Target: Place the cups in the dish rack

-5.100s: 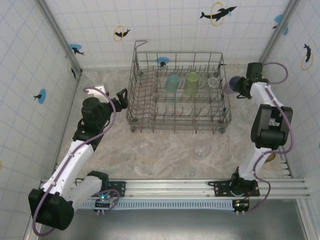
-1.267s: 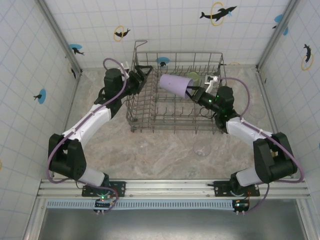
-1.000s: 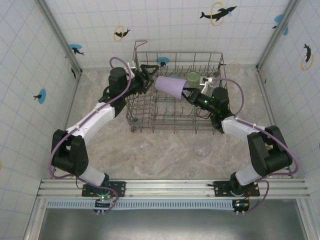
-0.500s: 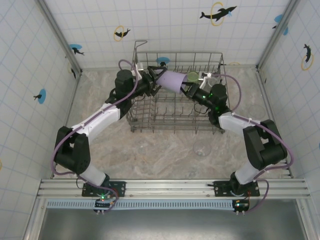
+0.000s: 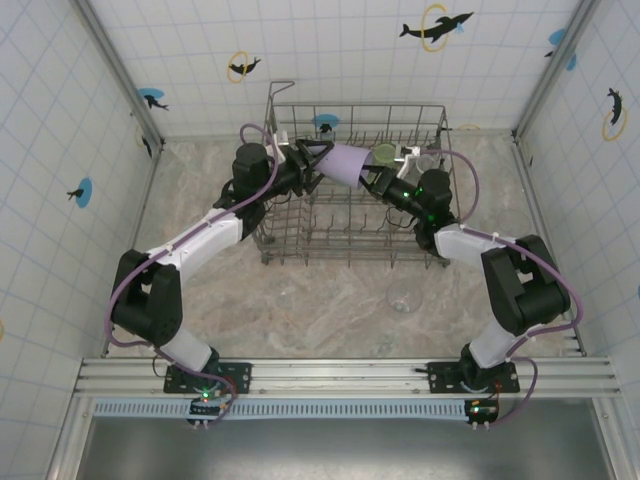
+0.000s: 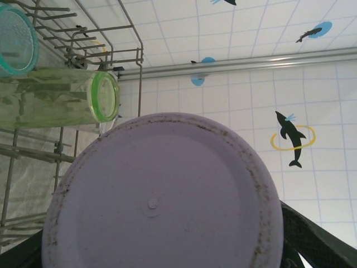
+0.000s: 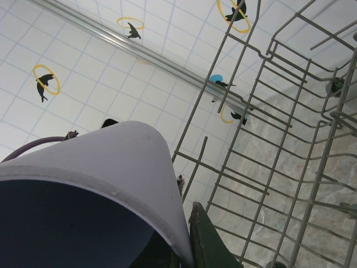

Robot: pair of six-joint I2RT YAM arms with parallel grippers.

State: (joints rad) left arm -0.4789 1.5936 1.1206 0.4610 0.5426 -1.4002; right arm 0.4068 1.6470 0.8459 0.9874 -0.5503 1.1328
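A lavender cup (image 5: 345, 163) hangs on its side above the back left of the grey wire dish rack (image 5: 262, 205). My right gripper (image 5: 373, 181) is shut on its rim, one finger inside and one finger (image 7: 205, 240) outside the lavender cup (image 7: 106, 162). My left gripper (image 5: 314, 167) is open, its dark fingers (image 6: 312, 234) spread on either side of the lavender cup's base (image 6: 162, 195). Inside the rack lie a lime green cup (image 5: 386, 153) (image 6: 61, 103), a teal cup (image 6: 14, 39) and a clear cup (image 5: 428, 161).
Another clear cup (image 5: 404, 297) stands on the marbled table in front of the rack. The rack's wires (image 7: 290, 139) pass close under the held cup. Tiled walls with dolphin stickers close in the back and both sides.
The right arm has carried the lavender cup leftward over the rack. The left gripper has come in from the rack's left side to the cup's base.
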